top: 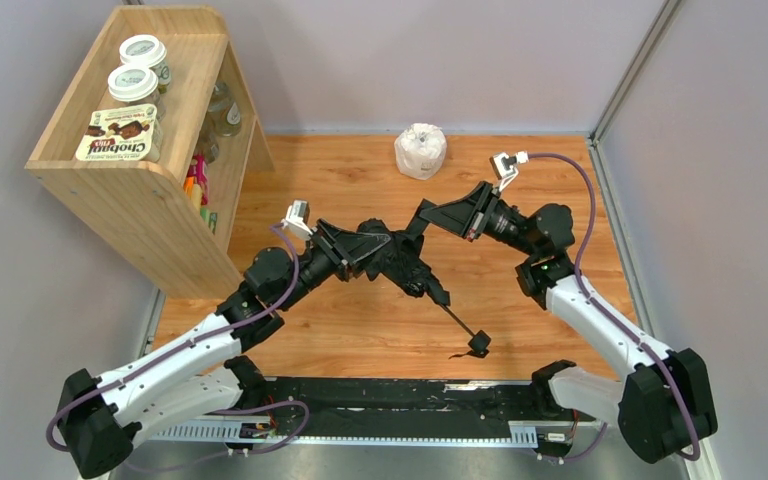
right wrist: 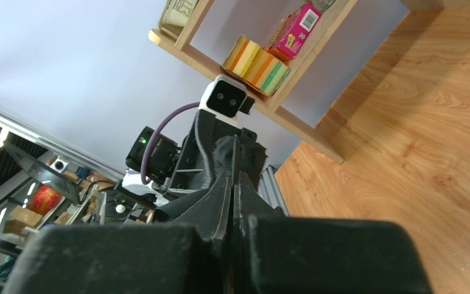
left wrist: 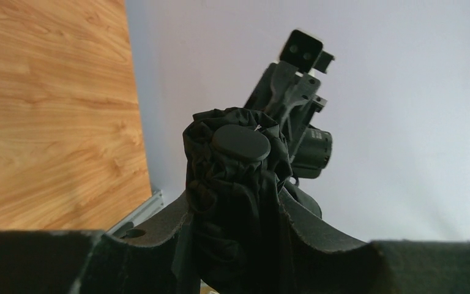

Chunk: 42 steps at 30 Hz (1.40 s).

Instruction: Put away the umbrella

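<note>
Umbrella [top: 407, 266]: crumpled black bundle mid-table, thin shaft sticking out to a knob. Left gripper [top: 385, 250] clamped round the bundle; right gripper [top: 420, 218] fingers pinched together on its fabric. Shelf [top: 150, 205] top: two lidded tubs [top: 135, 85], one carton [top: 118, 133].

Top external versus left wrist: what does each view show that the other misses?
Only top external: the umbrella has its shaft extended toward the arm bases, ending in the handle knob; the wooden shelf stands at left. Only left wrist: the round end cap on the bunched fabric, seen close. Both: the left gripper clamping the umbrella, with the right gripper right beside it.
</note>
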Motion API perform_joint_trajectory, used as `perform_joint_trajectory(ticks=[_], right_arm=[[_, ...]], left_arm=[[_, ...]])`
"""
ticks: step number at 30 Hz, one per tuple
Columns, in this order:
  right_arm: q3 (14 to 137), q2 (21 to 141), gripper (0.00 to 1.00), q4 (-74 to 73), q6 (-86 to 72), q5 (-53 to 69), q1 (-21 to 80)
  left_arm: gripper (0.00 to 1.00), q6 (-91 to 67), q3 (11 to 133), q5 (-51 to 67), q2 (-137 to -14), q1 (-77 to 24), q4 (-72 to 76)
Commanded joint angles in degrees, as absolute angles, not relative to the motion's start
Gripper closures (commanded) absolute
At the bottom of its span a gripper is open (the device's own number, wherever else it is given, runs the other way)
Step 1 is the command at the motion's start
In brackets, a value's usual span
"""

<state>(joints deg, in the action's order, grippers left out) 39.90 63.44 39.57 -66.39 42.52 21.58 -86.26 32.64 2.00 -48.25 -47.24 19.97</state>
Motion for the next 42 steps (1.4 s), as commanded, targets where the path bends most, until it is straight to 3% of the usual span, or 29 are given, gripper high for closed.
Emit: perform_joint_trajectory(ticks=[1,8,16,22,25,27,30,31,33,35,36,42], right_arm=[[41.4,64.68,1.0,52.88,-73.46,38.22,21.09],[40.61,67.59,1.0,70.39,-91.74,38.06,21.27],[38.59,67.5,1.0,62.15,-89.84,42.27,23.64],[37.71,62.94,1.0,46.26,-77.46,43.77,26.19],[37.96,61.26,1.0,32.56,-65.0,41.32,26.19],[40.42,61.78,1.0,21.94,-57.35,39.64,26.54],[47.18,62.23,1.0,-6.52,-43.71,29.76,26.46],[47.37,61.79,0.9,-9.55,-41.68,27.88,25.93],[46.76,61.0,0.25,-12.65,-41.74,25.49,23.57],[45.71,58.9,0.05,-13.35,-43.76,25.93,21.11],[45.7,57.32,0.0,-15.36,-44.03,24.45,20.05],[50.7,56.33,0.0,-27.84,-42.52,26.61,9.34]], left_arm=[[1.0,-85.26,31.99,0.19,-47.99,-47.72,6.78],[1.0,-83.15,41.65,-10.18,-48.16,-47.73,-20.19],[1.0,-85.08,41.75,-12.83,-50.89,-47.9,-20.57],[1.0,-84.82,40.7,-15.64,-50.45,-48.34,-20.48],[1.0,-82.71,36.84,-13.98,-50.36,-48.34,-9.29],[1.0,-82.62,34.72,-12.4,-50.1,-48.25,-6.87],[1.0,-79.81,29.03,-10.38,-46.95,-48.34,7.39],[1.0,-78.76,27.79,-10.2,-45.98,-48.25,11.21],[1.0,-76.13,24.09,-9.93,-44.74,-48.25,23.87],[1.0,-72.36,24.78,-8.71,-44.21,-48.25,30.04],[1.0,-71.03,25.39,-8.18,-43.86,-48.16,32.15],[1.0,-61.98,29.26,-3.96,-42.63,-47.64,41.55]])
